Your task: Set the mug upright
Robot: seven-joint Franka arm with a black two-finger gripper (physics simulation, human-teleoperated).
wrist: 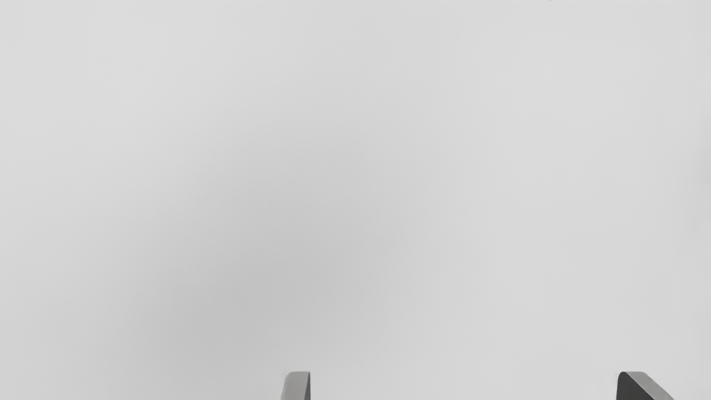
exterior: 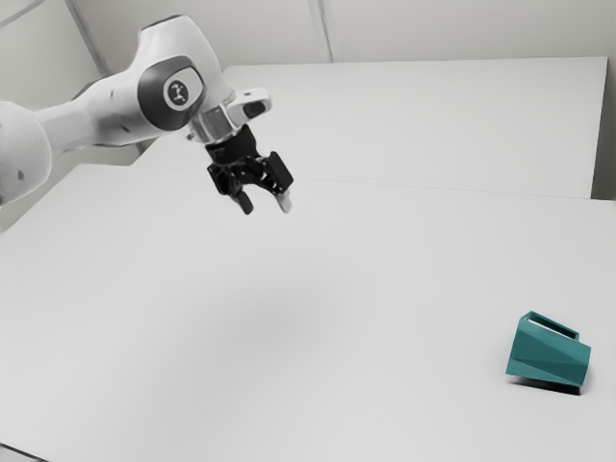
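1. So the mug [exterior: 547,354] is over at the exterior view's right, down on the table [exterior: 318,385]. Looks tipped on its side to me, with what I'd call the handle [exterior: 557,326] uppermost.
2. Progress: it isn't standing, so the actual uprighting is left to do. I'd say it needs a reach over, a decent grip and a roll onto its base.
3. Mug's teal, chunky and faceted, flat planes with hard edges. No idea on material, maybe ceramic or plastic.
4. Table's plain pale grey, smooth, with a soft blurry shadow.
5. Gripper [exterior: 266,206] is black, up in the air well apart from the mug. Fingers [wrist: 296,386] are spread wide, nothing between them.
6. Arm [exterior: 173,91] is glossy white, rounded shells.
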